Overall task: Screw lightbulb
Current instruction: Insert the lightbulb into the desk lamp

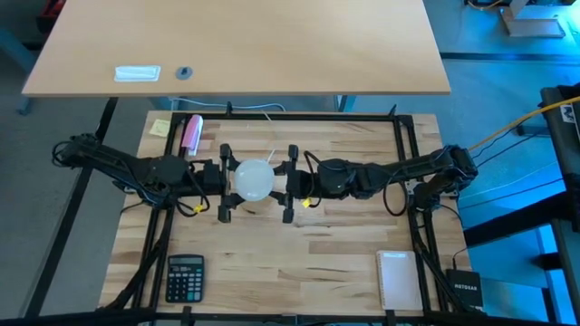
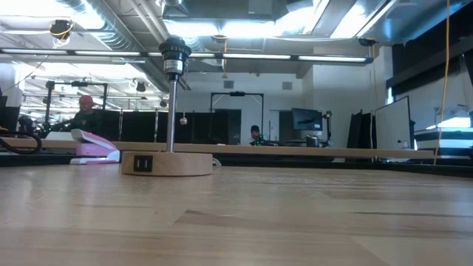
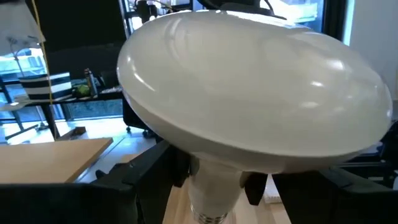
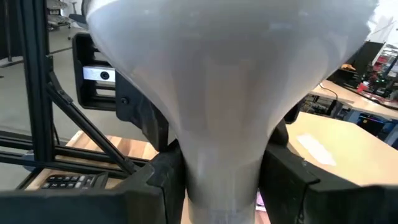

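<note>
The lightbulb (image 1: 254, 178) is white, with a wide frosted globe (image 3: 249, 93) tapering to a narrow neck and a screw base (image 3: 208, 216). It hangs upright over the middle of the table between my two grippers. My left gripper (image 1: 227, 181) comes in from the left and my right gripper (image 1: 288, 181) from the right, each shut on the bulb below the globe. A lamp stand shows only in the low view: a black socket (image 2: 175, 53) on a metal pole rising from a round wooden disc (image 2: 166, 163) that rests flat on the table. Neither bulb nor gripper shows there. My left gripper has the bulb's taper just under the globe (image 3: 202, 177) between its two fingers (image 3: 177, 165), one on each side. It comes level from the table's left. The bulb stands upright, globe up and screw base down, lifted clear. My right gripper pinches the narrow neck (image 4: 193, 180) between its two fingers (image 4: 158, 180), just below where the left gripper's fingers lie. It comes level from the table's right. The globe spreads out above the fingers.
A pink stapler (image 1: 191, 133) and a yellow note (image 1: 160, 127) lie at the far left. A calculator (image 1: 185, 276) lies near left and a white notebook (image 1: 396, 276) near right. A second table (image 1: 236, 45) stands beyond the far edge. People sit in the room behind (image 2: 85, 111).
</note>
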Available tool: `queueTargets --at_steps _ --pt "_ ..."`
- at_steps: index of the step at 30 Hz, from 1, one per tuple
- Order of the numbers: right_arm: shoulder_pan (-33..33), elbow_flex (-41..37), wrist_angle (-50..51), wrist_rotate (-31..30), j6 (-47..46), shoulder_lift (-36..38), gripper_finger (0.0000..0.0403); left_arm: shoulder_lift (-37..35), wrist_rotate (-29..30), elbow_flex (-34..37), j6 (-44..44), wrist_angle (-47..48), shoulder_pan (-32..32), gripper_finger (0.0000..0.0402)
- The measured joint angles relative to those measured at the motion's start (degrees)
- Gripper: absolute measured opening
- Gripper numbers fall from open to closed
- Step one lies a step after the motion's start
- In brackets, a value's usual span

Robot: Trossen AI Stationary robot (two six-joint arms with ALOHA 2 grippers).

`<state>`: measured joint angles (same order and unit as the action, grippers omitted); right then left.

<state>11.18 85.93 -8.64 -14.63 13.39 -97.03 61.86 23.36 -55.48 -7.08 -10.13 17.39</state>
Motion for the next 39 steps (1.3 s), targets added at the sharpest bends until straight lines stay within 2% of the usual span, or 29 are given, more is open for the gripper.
queueTargets --at_steps 4,9,16,20,29,39 --pt "0.00 0.02 0.02 -0.16 -0.15 -0.09 0.0163 -0.12 -0.09 0.00 0.14 -0.87 -0.14 0.0245" --pt "-0.07 0.02 -1.02 0.52 -1.22 -1.02 0.0163 0.00 -0.51 0.01 -0.82 -1.34 -0.21 0.0280" --pt "-0.11 -0.02 -2.30 2.16 -2.65 -2.47 0.0163 0.45 -0.44 0.00 -7.37 -0.94 0.30 0.0299" --pt "-0.05 -0.07 -2.14 1.75 -2.50 -2.47 0.0163 0.51 -0.27 0.00 -11.33 -0.22 1.05 0.0283" --pt "0.04 -0.09 -2.24 2.21 -1.64 -2.47 0.0166 0.40 -0.29 -0.09 -11.79 0.76 1.04 0.0236" --pt "0.04 -0.13 -0.60 1.27 -2.92 -2.27 0.0201 0.37 3.12 -0.13 -11.71 1.86 1.04 0.0221"
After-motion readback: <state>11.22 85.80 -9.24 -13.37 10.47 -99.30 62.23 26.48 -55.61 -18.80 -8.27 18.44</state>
